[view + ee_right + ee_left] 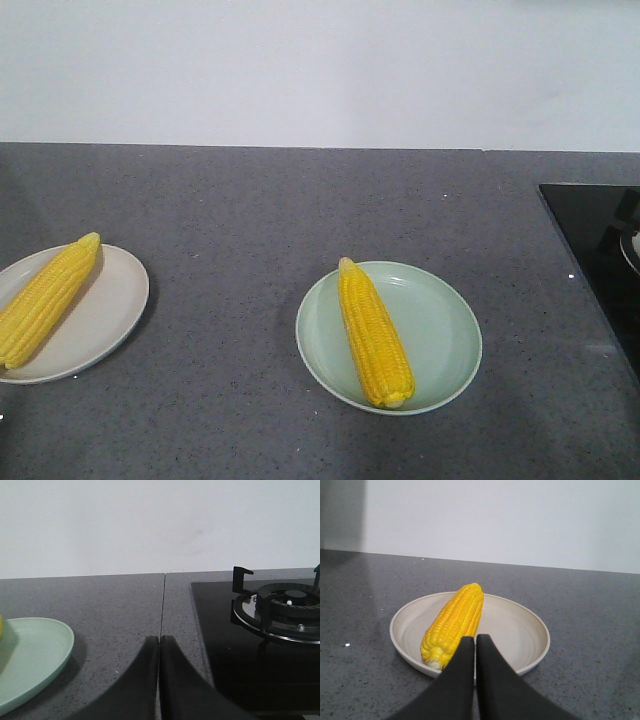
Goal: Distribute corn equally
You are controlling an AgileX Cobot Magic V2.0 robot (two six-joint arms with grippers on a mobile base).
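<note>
One yellow corn cob lies across the beige plate at the left of the counter. A second corn cob lies in the pale green plate near the middle. In the left wrist view my left gripper is shut and empty, just in front of the beige plate, close to the blunt end of its cob. My right gripper is shut and empty over bare counter, to the right of the green plate. Neither gripper shows in the front view.
A black glass hob fills the counter's right side; its burner with pan supports stands right of my right gripper. A seam runs across the grey counter. A white wall closes the back.
</note>
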